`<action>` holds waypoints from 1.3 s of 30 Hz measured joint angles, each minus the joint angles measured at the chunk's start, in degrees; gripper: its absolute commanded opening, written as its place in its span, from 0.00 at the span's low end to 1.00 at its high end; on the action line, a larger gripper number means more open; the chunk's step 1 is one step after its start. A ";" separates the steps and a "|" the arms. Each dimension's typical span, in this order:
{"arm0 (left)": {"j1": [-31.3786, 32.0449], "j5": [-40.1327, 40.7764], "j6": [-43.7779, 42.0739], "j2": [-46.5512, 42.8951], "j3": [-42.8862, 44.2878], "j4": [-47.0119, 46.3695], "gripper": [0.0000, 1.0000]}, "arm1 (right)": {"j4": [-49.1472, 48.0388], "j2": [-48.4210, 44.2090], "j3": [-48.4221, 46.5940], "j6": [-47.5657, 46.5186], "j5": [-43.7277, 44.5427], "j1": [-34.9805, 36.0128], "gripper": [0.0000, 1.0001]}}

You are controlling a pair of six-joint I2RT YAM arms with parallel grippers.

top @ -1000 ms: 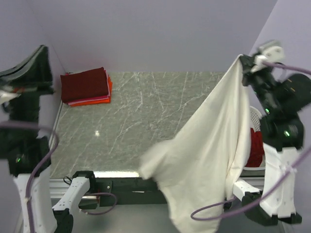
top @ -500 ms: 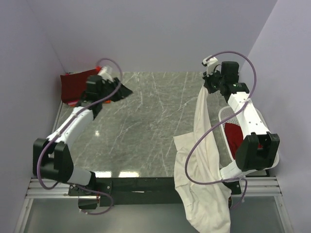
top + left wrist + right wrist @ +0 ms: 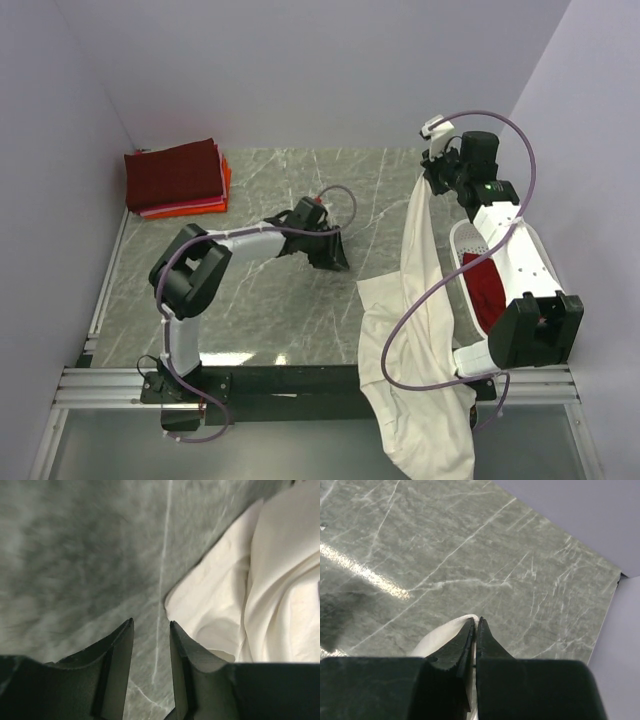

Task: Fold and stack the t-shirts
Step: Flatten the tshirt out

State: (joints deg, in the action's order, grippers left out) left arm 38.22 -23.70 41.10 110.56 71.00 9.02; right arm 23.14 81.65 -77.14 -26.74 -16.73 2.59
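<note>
Step in hand: spreading out the next shirt before folding, judging by the layout; right hand (image 3: 437,178) clenched on the top edge of the cream-white t-shirt (image 3: 420,240), held high over the right side of the worktop (image 3: 270,200); the shirt hangs down from that pinch, its lower part bunched on the worktop's near right corner and spilling over the near edge; right wrist view confirms it, jaws pressed together with white cloth between them; left hand (image 3: 332,252) reached out low across the middle of the worktop, released, fingers (image 3: 120,665) parted with nothing between, only bare stone in the gap; the shirt's loose edge lies just ahead and to the right of it, near but apart; next move likely calls for the left hand to go on to that edge, close on one layer only, then both hands pull apart to lay the shirt flat; risk is grabbing a bunched fold instead of a hem or corner; folded stack (image 3: 175,178) sits at the far left corner, well apart from both hands; counts: two hands; one cream-white t-shirt in the air; one stack, dark maroon on top, pink and orange-red layers showing beneath, exact number of shirts in it cannot tell; one white basket (image 3: 457,245) at the right edge under the right arm; one red t-shirt (image 3: 488,290) visible inside it, more underneath cannot tell.
</note>
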 measured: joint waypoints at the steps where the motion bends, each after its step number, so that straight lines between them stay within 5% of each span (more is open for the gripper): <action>1: 1.09 -0.07 0.24 0.48 0.00 0.20 0.40 | -0.02 -0.20 0.50 -0.02 0.00 0.00 0.00; 16: 6.80 0.44 2.19 8.44 6.71 1.68 0.41 | -0.20 -2.60 3.37 -0.20 -0.28 -0.76 0.00; 39: 10.23 4.87 1.38 10.38 11.32 7.06 0.27 | -0.15 -3.13 3.41 -0.17 -0.92 -1.79 0.00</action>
State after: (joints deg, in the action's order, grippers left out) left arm 48.45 -18.83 42.48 120.95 82.32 16.08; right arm 22.98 78.52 -73.73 -26.92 -17.65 0.80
